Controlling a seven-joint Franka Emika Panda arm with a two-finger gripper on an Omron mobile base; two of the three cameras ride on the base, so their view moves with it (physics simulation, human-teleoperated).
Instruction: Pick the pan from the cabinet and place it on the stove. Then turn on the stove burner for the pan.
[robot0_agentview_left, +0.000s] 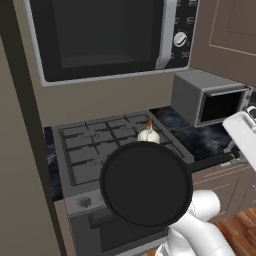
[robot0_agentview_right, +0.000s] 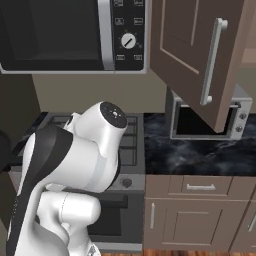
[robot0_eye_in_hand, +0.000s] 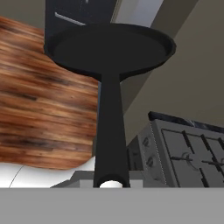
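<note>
The flat black pan (robot0_agentview_left: 146, 182) hangs in the air just in front of the stove's front edge, above the knob row. In the hand view the pan (robot0_eye_in_hand: 109, 46) stands at the top and its long handle runs straight down to my gripper (robot0_eye_in_hand: 111, 183), which is shut on the handle's end. The grey stove (robot0_agentview_left: 95, 150) with dark grates lies behind and below the pan; it also shows as the stove (robot0_eye_in_hand: 188, 151) in the hand view. The brown cabinet (robot0_agentview_right: 197, 60) hangs at the upper right with its door swung open.
A small white kettle (robot0_agentview_left: 148, 134) sits on the stove's right rear grate, just behind the pan. A silver toaster oven (robot0_agentview_left: 210, 97) stands on the dark counter to the right. A microwave (robot0_agentview_left: 105, 35) hangs above the stove. My arm (robot0_agentview_right: 75, 165) hides the stove's left part.
</note>
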